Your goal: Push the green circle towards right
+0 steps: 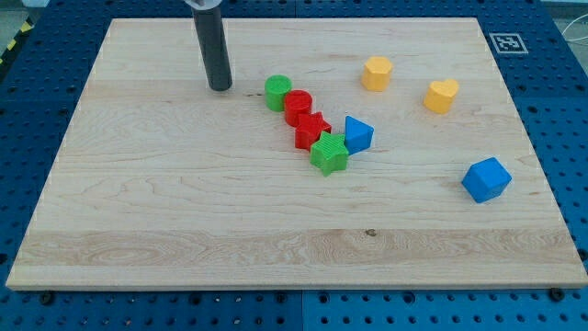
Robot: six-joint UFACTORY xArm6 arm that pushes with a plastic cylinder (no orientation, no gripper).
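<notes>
Table: a pale wooden table [184, 202] with visible grain and a small dark knot near the view's bottom, resting on a blue perforated base [46, 313].
Room: little shows beyond the base; a strip of yellow-and-black hazard tape [13, 41] runs at the view's top left.
Markings: a black-and-white square fiducial tag [507, 42] sits at the table's top right corner; no readable writing or brand.
Landmark: the green circle [277, 92], an upright green cylinder in the upper middle of the table.
My tip: the dark rod's lower end [220, 88] touches the table to the view's left of the green circle, near it but apart, with bare wood between.
Pincer: the arm carries none, only the rod, so nothing is clenched or grasped.
Red circle [298, 108]: touching the green circle on its lower right.
Red star [311, 130]: next down that same diagonal from the green circle.
Green star [328, 153]: at the end of that diagonal.
Blue triangle [357, 134]: lower right of the green circle, just beside the green star.
Yellow hexagon [376, 73]: right of the green circle, slightly higher, well apart.
Yellow heart [441, 95]: farther right of the green circle.
Blue hexagon-like block [485, 179]: far to the lower right of the green circle.
</notes>
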